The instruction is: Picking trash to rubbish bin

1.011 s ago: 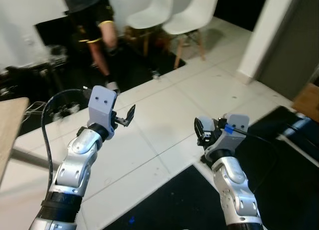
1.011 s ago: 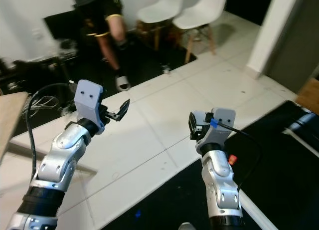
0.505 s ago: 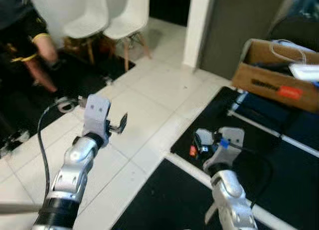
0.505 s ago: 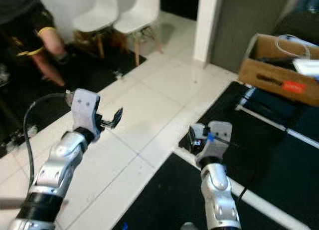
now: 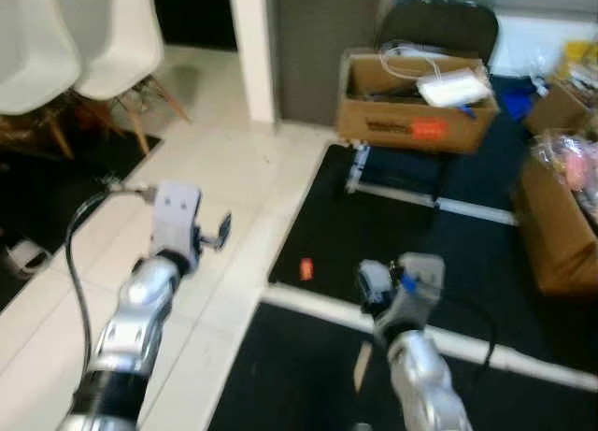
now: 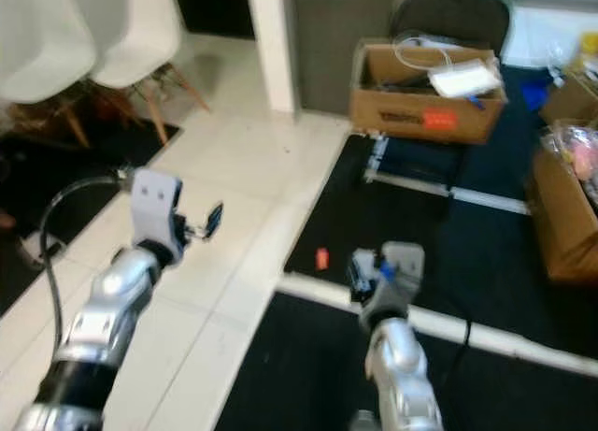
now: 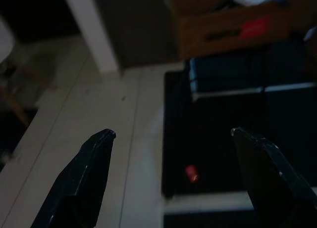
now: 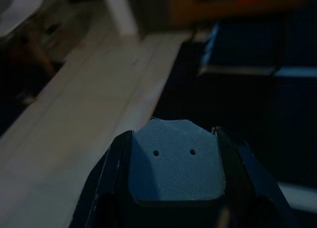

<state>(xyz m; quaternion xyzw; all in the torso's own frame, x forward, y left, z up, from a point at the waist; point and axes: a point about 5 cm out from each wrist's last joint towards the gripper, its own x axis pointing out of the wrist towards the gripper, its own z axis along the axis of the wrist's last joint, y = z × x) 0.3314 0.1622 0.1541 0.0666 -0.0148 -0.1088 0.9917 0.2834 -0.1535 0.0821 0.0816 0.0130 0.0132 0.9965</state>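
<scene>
A small red-orange scrap lies on the black floor mat, near the mat's edge by the white tiles; it is also in the left wrist view. My left gripper is raised over the white tiles, left of the scrap, open and holding nothing, with its two fingers wide apart. My right gripper hangs above the mats a little right of the scrap, and its dark fingers are apart with a grey plate between them.
A cardboard box holding cables and white items stands on the far mat before a dark chair. Another box with bags sits at the right. White chairs and a white pillar stand at the left. White strips separate the mats.
The camera has swung to the right: the person and dark rug have mostly left the picture, and the boxes, mats and red scrap have come in. The left gripper stays raised, but the right one has come down.
</scene>
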